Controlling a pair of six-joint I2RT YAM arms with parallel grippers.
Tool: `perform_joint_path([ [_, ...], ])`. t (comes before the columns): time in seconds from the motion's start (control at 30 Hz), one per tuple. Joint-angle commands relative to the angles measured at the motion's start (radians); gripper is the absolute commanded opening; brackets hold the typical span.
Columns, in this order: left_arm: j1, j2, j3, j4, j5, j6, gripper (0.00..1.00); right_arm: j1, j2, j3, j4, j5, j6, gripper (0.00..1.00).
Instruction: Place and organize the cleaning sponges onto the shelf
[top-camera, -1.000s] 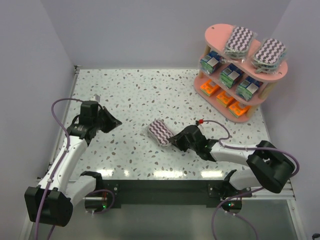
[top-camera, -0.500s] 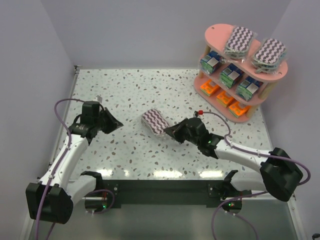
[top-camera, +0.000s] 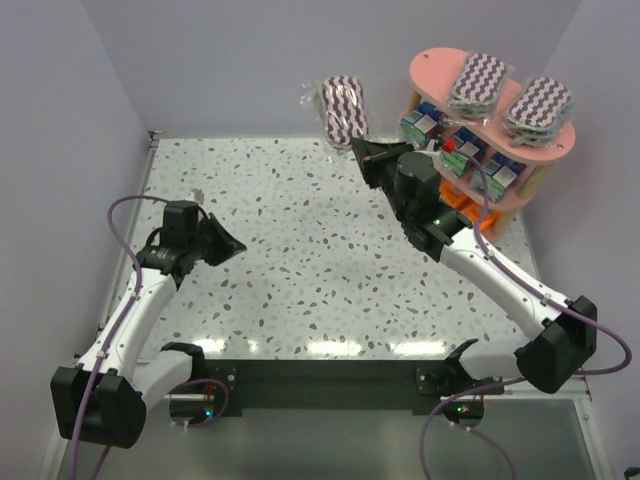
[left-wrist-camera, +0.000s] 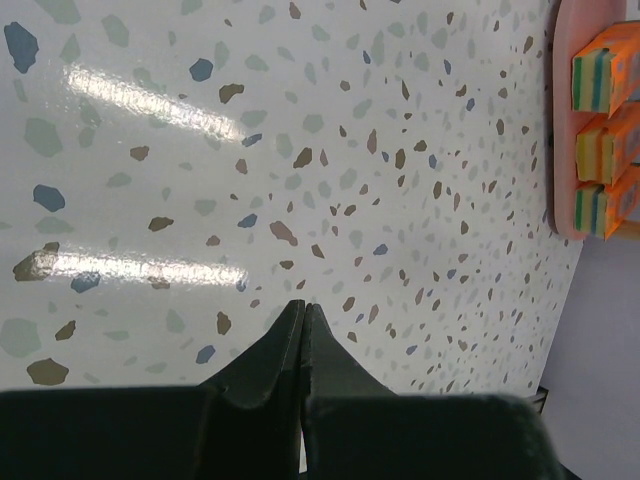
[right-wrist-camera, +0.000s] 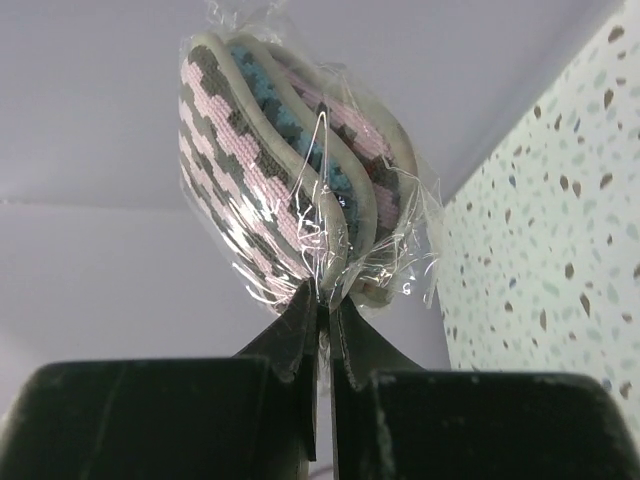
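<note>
One purple-white zigzag pack (top-camera: 345, 108) hung in the air, pinched by the right gripper (top-camera: 360, 146). Its two fingers (right-wrist-camera: 300, 325) were pressed together on the lower edge of the pack's clear wrap (right-wrist-camera: 405, 270). Seen from above, the pack stood on edge against the far wall (top-camera: 250, 60), just left of the top board of the pink shelf (top-camera: 425, 65) and apart from it. The right wrist view showed several layers inside the wrap, with pink-and-grey zigzag on the outside and a blue patterned layer between.

The shelf stood at the far right corner of the speckled table (top-camera: 300, 280). Its top board carried two more zigzag packs (top-camera: 477, 80), lying flat side by side. The middle board held green-and-blue packs (top-camera: 498, 176) in a row, the nearer ones partly hidden behind the right arm and its cable. On the bottom board, three orange packs (left-wrist-camera: 608, 145) showed side by side in the left wrist view, at the right edge of the picture.

The left gripper (top-camera: 236, 245) hovered over the left part of the table, well apart from the shelf and from every pack. Its fingers (left-wrist-camera: 285, 345) met tip to tip, with nothing between them
</note>
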Motion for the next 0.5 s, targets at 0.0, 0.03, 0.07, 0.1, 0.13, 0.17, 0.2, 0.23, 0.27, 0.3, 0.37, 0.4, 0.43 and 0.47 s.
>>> perform_joint_path([
  [0.0,0.008,-0.020,0.040,0.025,0.022,0.006,0.00,-0.007,0.072,0.117,-0.004,0.230,0.028,0.00],
  [0.03,0.008,-0.020,0.039,0.024,0.024,0.004,0.00,-0.007,0.092,0.175,0.002,0.285,0.025,0.00],
  [0.07,0.008,-0.024,0.039,0.019,0.024,0.003,0.00,-0.007,0.124,0.203,0.002,0.318,0.009,0.00],
  [0.1,0.008,-0.027,0.039,0.016,0.025,0.004,0.00,-0.007,0.141,0.264,-0.010,0.345,0.018,0.00],
  [0.13,0.008,-0.030,0.037,0.016,0.025,0.003,0.00,-0.008,0.155,0.291,-0.039,0.408,0.026,0.00],
  [0.17,0.008,-0.038,0.037,0.013,0.024,0.004,0.00,-0.008,0.184,0.350,-0.103,0.444,0.032,0.00],
  [0.2,0.008,-0.041,0.037,0.010,0.024,0.004,0.00,-0.008,0.195,0.380,-0.103,0.477,0.058,0.00],
  [0.23,0.008,-0.044,0.037,0.004,0.022,0.007,0.00,-0.008,0.206,0.401,-0.164,0.558,0.080,0.00],
  [0.27,0.008,-0.049,0.037,-0.004,0.021,0.007,0.00,-0.008,0.214,0.415,-0.169,0.591,0.089,0.00],
  [0.3,0.008,-0.050,0.037,-0.007,0.022,0.009,0.00,-0.008,0.232,0.449,-0.185,0.629,0.106,0.00],
  [0.37,0.007,-0.055,0.036,-0.011,0.022,0.012,0.00,-0.016,0.257,0.487,-0.228,0.694,0.115,0.00],
  [0.4,0.008,-0.057,0.036,-0.015,0.024,0.012,0.00,-0.022,0.281,0.527,-0.250,0.702,0.126,0.00],
  [0.43,0.008,-0.055,0.036,-0.016,0.027,0.015,0.00,-0.033,0.287,0.541,-0.251,0.705,0.137,0.00],
  [0.47,0.008,-0.055,0.036,-0.019,0.028,0.017,0.00,-0.036,0.296,0.555,-0.255,0.726,0.132,0.00],
])
